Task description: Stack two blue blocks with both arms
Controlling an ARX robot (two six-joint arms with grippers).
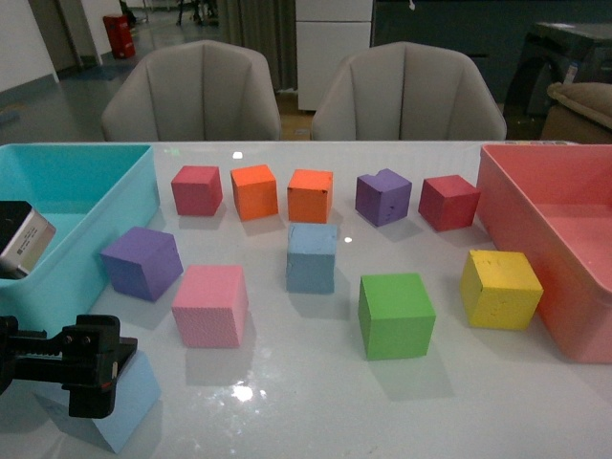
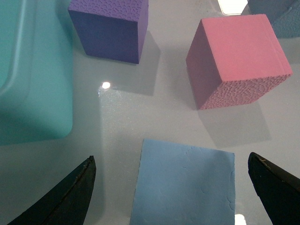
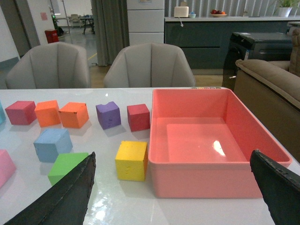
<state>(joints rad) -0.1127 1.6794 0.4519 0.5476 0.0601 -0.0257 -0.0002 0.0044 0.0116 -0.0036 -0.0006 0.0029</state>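
Observation:
One blue block (image 1: 311, 256) stands in the middle of the white table; in the right wrist view this blue block (image 3: 52, 143) shows far to one side. The other blue block (image 1: 132, 406) lies at the front left corner, partly covered by my left gripper (image 1: 103, 371). In the left wrist view the left gripper (image 2: 171, 158) is open and hovers over this block (image 2: 183, 185), one black finger (image 2: 75, 192) on each side and apart from it. My right gripper (image 3: 173, 153) is open and empty, facing the pink bin (image 3: 206, 180). It does not show in the front view.
A teal bin (image 1: 91, 163) stands at the left and a pink bin (image 1: 535, 206) at the right. Around the blocks are a purple cube (image 1: 143, 263), a pink cube (image 1: 210, 306), a green cube (image 1: 396, 314), a yellow cube (image 1: 500, 289) and a back row of red, orange and purple cubes.

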